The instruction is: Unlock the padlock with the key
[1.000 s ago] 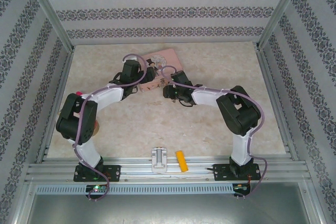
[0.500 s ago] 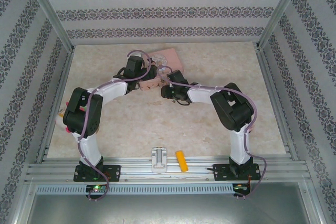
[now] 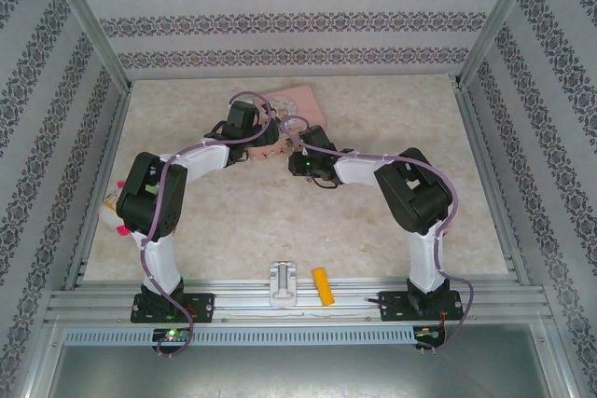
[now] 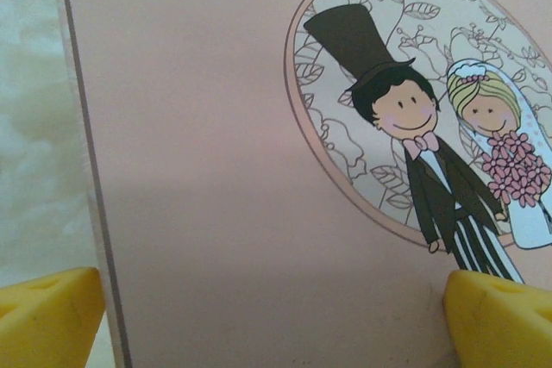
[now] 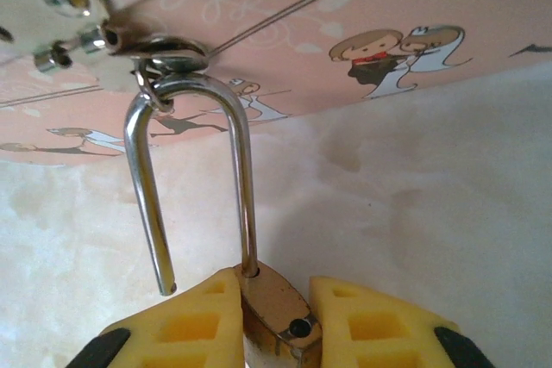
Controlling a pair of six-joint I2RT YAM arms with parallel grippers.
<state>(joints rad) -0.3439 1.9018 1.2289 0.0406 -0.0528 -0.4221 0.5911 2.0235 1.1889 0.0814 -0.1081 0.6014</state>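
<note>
The brass padlock (image 5: 278,312) is clamped by its body between the yellow fingers of my right gripper (image 5: 274,299). Its silvery shackle (image 5: 246,178) stands open: one leg sits in the body and the other ends free. The bend still hangs through the ring of the metal hasp (image 5: 52,6) on the pink tin (image 5: 345,6). In the top view my right gripper (image 3: 297,157) is at the tin's near edge. My left gripper (image 4: 276,316) is open just above the tin's lid (image 4: 216,170), with its fingertips (image 4: 47,316) wide apart. The key is out of view.
A white metal bracket (image 3: 282,281) and a yellow-orange oblong block (image 3: 322,286) lie at the near rail between the arm bases. Patterned walls and aluminium posts close in the table (image 3: 392,109) on three sides.
The left arm's elbow has swung in to the right, and its wrist has reached slightly further over the tin. The right gripper has shifted slightly toward the tin.
</note>
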